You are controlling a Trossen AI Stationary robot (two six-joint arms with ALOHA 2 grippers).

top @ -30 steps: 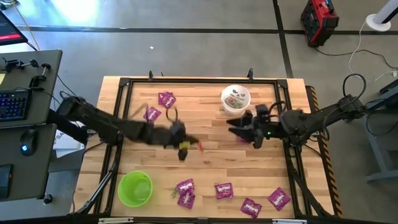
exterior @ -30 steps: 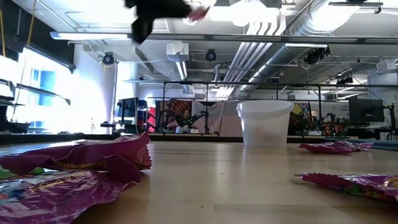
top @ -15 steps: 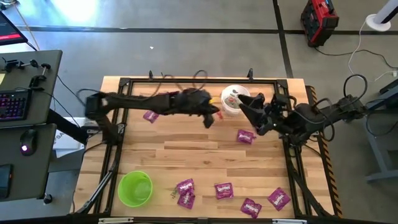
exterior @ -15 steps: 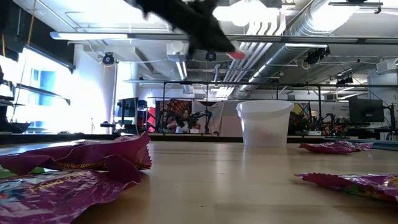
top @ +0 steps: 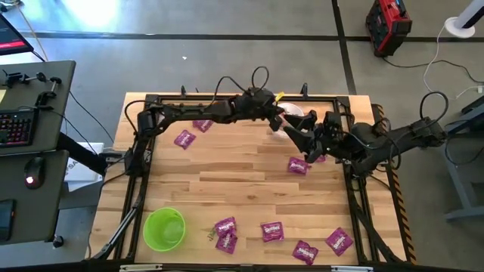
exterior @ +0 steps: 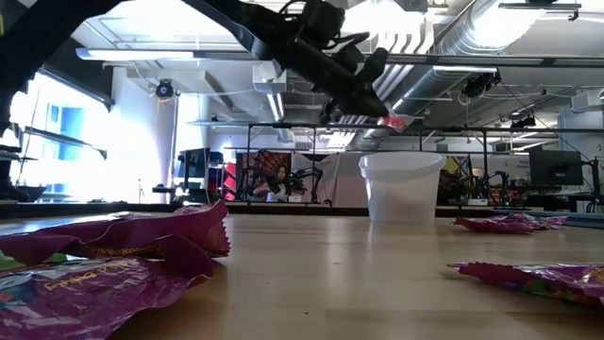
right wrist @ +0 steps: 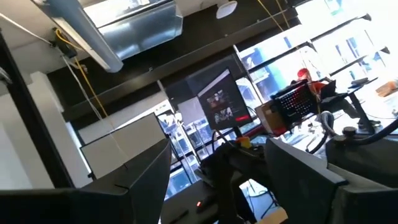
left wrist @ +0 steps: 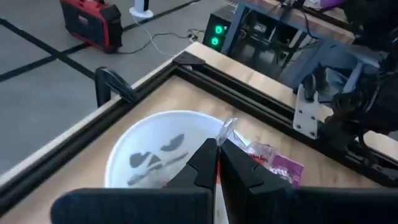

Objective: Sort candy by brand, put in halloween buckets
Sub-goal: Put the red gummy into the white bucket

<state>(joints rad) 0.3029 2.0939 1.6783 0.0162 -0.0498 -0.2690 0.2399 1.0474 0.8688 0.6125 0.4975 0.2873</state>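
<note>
One small red clear-wrapped sweet (exterior: 394, 121) is pinched in the left gripper (left wrist: 217, 163) directly above the white bucket (left wrist: 134, 143). High above the table the right gripper (top: 305, 142) hangs with fingers spread, a purple packet (top: 298, 165) on the tabletop (top: 227, 181) below it

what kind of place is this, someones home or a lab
Most likely a robotics lab or workshop, not a home. The wooden table sits in a black metal frame, exposed ducts run along the ceiling, and a desk with a keyboard stands beside it on a bare concrete floor.

Glossy crinkled packets (exterior: 123, 247) (matt wooden table (top: 242, 170))
</note>
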